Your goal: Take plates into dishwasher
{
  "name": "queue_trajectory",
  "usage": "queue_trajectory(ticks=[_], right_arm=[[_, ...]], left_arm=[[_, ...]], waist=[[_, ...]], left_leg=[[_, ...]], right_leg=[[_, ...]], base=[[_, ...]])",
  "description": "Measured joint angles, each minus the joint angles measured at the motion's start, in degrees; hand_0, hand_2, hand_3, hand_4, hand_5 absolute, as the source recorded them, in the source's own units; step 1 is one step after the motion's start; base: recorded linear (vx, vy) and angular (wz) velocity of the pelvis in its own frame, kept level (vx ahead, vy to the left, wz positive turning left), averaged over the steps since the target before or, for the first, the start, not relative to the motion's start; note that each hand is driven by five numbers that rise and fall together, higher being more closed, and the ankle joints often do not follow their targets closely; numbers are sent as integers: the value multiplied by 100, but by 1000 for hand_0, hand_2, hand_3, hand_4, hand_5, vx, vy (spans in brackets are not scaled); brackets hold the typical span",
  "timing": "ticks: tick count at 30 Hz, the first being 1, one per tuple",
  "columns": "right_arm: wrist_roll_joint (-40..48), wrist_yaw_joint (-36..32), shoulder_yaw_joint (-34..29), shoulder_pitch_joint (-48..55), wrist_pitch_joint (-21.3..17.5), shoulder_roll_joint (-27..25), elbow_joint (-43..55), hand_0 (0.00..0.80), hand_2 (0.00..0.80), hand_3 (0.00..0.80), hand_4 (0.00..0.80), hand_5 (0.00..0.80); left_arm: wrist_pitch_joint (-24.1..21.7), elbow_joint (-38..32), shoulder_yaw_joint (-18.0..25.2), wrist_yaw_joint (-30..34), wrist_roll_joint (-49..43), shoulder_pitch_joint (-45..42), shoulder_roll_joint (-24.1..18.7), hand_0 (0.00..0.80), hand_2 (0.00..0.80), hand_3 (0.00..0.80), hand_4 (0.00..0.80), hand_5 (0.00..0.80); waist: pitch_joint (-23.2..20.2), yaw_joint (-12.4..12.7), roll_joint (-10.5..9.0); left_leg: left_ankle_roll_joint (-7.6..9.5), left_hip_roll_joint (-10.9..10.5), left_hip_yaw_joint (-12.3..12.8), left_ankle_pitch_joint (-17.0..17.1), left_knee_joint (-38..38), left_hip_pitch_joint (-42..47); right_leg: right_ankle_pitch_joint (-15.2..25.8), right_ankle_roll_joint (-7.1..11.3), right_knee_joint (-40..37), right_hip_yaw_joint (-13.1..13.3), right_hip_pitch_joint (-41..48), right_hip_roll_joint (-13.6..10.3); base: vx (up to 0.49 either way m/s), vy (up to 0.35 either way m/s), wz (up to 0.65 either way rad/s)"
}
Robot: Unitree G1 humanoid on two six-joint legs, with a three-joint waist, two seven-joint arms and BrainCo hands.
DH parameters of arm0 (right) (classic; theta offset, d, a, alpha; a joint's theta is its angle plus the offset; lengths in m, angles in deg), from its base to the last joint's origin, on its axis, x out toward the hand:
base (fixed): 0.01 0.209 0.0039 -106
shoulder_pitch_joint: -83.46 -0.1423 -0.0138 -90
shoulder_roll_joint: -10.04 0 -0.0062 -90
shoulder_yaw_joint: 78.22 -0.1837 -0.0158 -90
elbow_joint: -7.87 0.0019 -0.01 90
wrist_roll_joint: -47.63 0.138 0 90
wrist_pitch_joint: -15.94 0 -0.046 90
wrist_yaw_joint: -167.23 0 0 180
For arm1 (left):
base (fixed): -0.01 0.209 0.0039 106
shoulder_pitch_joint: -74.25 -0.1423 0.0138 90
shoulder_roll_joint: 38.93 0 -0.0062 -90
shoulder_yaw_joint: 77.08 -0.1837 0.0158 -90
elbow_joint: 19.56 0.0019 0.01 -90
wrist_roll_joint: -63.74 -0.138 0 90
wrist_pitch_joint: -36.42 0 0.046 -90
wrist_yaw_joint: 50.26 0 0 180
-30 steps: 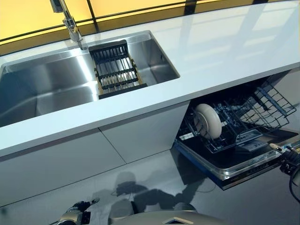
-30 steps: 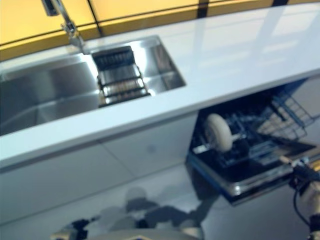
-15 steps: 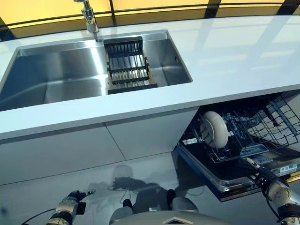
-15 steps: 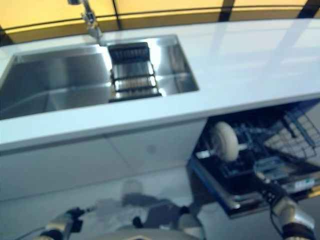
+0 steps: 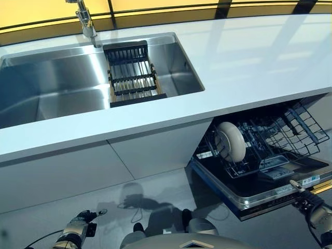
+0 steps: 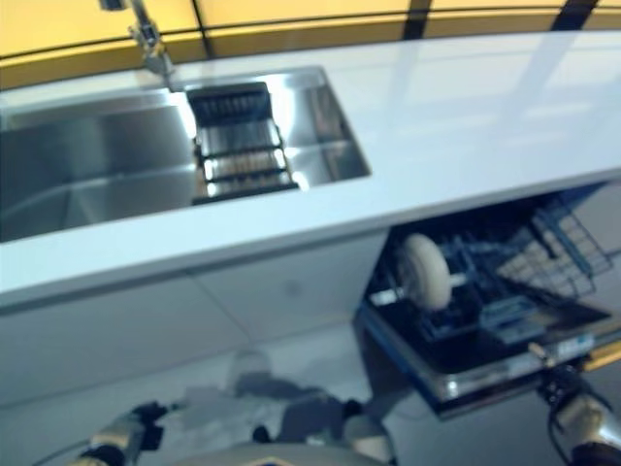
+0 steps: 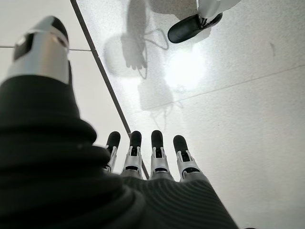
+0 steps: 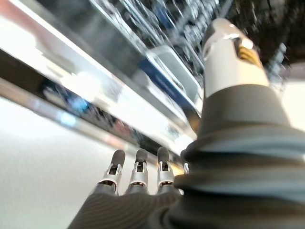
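A white plate [image 5: 230, 141] stands on edge in the lower rack [image 5: 270, 136] of the open dishwasher, under the counter at the right. The dishwasher door [image 5: 259, 182] lies folded down. My right hand [image 5: 315, 208] hangs at the door's front edge, its fingers [image 8: 138, 167] straight and holding nothing. Low at the left, my left hand [image 5: 79, 225] hangs over the floor with straight fingers [image 7: 157, 150], empty. No plate shows on the counter or in the sink.
A steel sink [image 5: 57, 91] with a tap [image 5: 85, 23] is set in the white counter [image 5: 249, 57]. A black slatted drying rack [image 5: 130, 75] sits at the sink's right end. White cabinet fronts [image 5: 104, 166] run below the counter. The floor [image 7: 228, 119] is glossy grey.
The camera has swung slightly, so the whole scene has shifted a little. My right hand has dropped lower and farther right at the door's front edge. The left hand hangs much as before.
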Motion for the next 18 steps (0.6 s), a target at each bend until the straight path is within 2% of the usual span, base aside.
queue_trajectory(ticks=[2, 10, 14, 18], right_arm=[[-80, -1, -35, 43, 48, -35, 2, 0, 0, 0, 0, 0], [-291, -118, -78, 256, 64, 75, -274, 0, 0, 0, 0, 0], [-289, -205, -70, 306, -44, 379, -380, 0, 0, 0, 0, 0], [-267, -352, 86, 325, -235, 732, -415, 0, 0, 0, 0, 0]], left_arm=[[-21, 6, -1, 2, 0, 41, 0, 0, 0, 0, 0, 0], [-135, 15, 0, 12, 1, 122, -13, 0, 0, 0, 0, 0], [-146, 7, 1, 18, 1, 181, -58, 0, 0, 0, 0, 0], [-148, -38, 1, 69, 1, 214, -139, 0, 0, 0, 0, 0]], waist=[[36, -101, -54], [121, -254, -205], [133, -262, -209], [160, -319, -172]], left_leg=[[-1, -5, 16, -1, 0, 0], [20, -11, 304, -47, -2, 51], [22, -6, 439, -52, 0, 47], [23, -8, 452, -53, 3, 3]], right_leg=[[4, 5, -3, 16, -7, -2], [51, 30, 59, 282, -133, 14], [73, 27, 135, 322, -245, 24], [75, 29, 184, 323, -337, 18]], base=[[11, 21, -5], [-9, -36, -17], [-33, -72, -18], [-42, -59, -5]])
